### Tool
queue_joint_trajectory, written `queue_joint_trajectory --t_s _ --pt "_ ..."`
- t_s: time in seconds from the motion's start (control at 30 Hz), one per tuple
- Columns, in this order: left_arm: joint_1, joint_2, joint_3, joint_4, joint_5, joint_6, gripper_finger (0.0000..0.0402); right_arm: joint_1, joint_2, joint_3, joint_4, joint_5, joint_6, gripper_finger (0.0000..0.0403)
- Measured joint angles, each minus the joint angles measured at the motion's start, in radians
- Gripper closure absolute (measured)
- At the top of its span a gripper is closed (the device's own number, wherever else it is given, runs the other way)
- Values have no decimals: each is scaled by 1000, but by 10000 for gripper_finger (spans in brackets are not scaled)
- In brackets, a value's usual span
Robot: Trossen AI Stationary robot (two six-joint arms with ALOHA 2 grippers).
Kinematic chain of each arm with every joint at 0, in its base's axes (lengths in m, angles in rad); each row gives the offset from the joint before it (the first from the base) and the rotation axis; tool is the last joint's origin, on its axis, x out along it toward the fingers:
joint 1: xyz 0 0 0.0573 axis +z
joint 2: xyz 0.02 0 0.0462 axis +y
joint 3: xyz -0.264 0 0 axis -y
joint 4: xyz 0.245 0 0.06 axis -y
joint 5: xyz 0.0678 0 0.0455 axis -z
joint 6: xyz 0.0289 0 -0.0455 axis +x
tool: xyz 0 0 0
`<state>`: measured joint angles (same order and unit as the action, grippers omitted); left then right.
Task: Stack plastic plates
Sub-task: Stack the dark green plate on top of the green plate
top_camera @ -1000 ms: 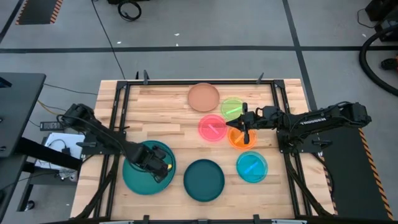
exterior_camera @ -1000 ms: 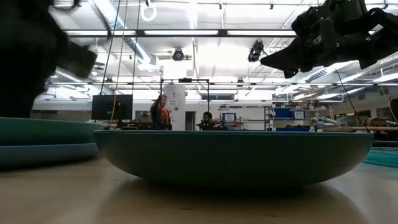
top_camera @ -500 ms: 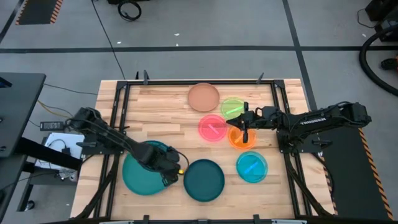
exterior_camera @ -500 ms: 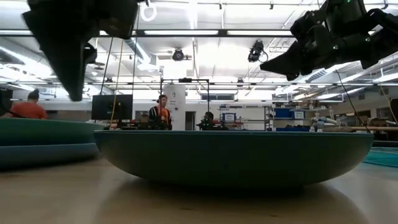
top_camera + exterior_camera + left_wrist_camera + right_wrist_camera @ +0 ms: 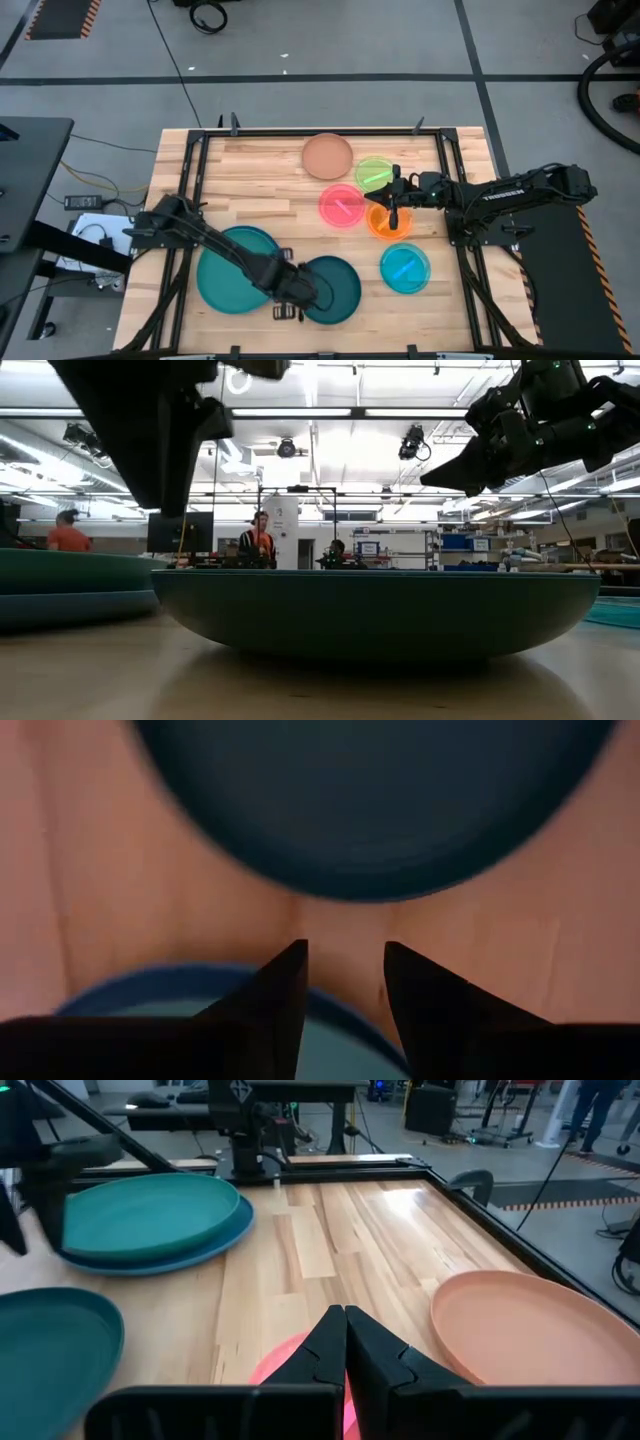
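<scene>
A: Item one, far left of the table (image 5: 260, 190)?
B: Large teal plate (image 5: 225, 270) lying on a blue plate (image 5: 215, 1245), whose rim shows beneath it. Both flat on the wood.

A: Next along?
B: Left gripper (image 5: 297, 290), between that pair and the dark-teal plate (image 5: 335, 290), over the near rim of the dark-teal one. Fingers (image 5: 275, 995) slightly apart, nothing between them.

A: Centre of the table?
B: Tan plate (image 5: 328, 156) at the far edge. Pink plate (image 5: 341, 206) nearer the front, apart from the tan one.

A: Right of centre?
B: Green plate (image 5: 374, 173), just beside the pink. Orange plate (image 5: 385, 222) below it, touching the pink one's edge. Right gripper (image 5: 392, 198) hangs above the orange plate's rim, fingers (image 5: 340, 1345) pressed together, holding nothing.

A: Last entry?
B: Cyan plate (image 5: 405, 267), alone near the front right, close to the dark-teal plate but not touching.
</scene>
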<state>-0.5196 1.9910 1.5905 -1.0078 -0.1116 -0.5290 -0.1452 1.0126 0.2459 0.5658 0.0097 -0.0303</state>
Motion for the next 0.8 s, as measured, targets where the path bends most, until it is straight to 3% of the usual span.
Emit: queue_joint_trajectory --t_s 0.27,0.57,0.8 --pt "-79 100 91 6 -69 295 261 0 0 0 0 0 5 391" --pt "-107 106 100 71 -152 658 261 2 0 0 -24 -8 20 391" --pt "-102 106 96 90 -136 761 261 2 0 0 -40 -10 31 391"
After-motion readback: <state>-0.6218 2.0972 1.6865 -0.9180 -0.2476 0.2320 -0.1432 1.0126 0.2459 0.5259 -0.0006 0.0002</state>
